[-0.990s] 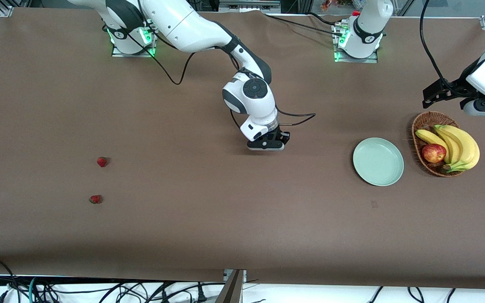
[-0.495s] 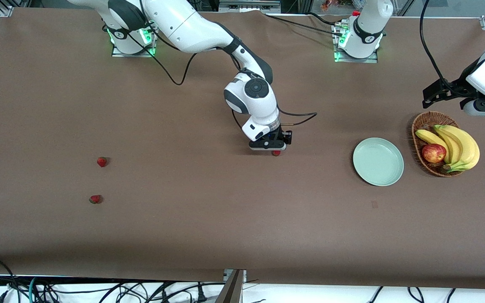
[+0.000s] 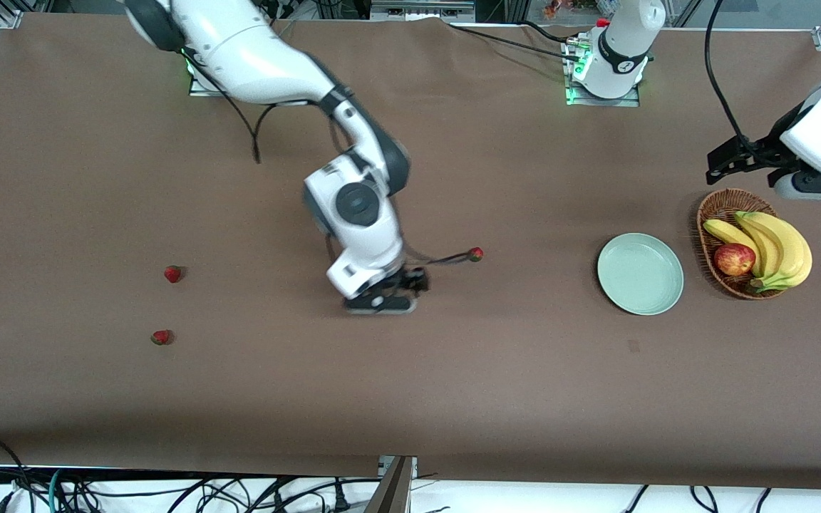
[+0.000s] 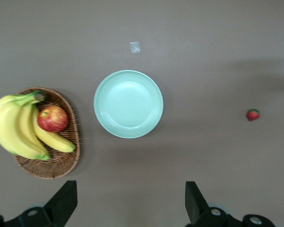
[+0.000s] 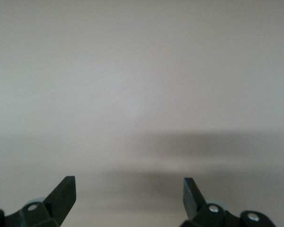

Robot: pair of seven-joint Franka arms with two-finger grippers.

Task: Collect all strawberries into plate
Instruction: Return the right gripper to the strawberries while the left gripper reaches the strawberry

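Three strawberries lie on the brown table. One strawberry (image 3: 476, 254) (image 4: 253, 114) rests mid-table, well short of the pale green plate (image 3: 640, 273) (image 4: 128, 103), which holds nothing. Two more strawberries (image 3: 172, 273) (image 3: 161, 337) sit toward the right arm's end. My right gripper (image 3: 380, 305) (image 5: 128, 185) hangs low over bare table between the mid-table berry and those two, open and holding nothing. My left gripper (image 3: 724, 162) (image 4: 130, 191) waits open in the air near the basket, with the plate in its wrist view.
A wicker basket (image 3: 711, 214) (image 4: 68, 163) with bananas (image 3: 774, 246) and a red apple (image 3: 734, 259) stands beside the plate toward the left arm's end. A cable from the right wrist trails near the mid-table strawberry. A small pale scrap (image 4: 135, 47) lies near the plate.
My right gripper opened and left a strawberry on the table mid-way, then swung away toward the right arm's end. The left arm shifted only slightly.
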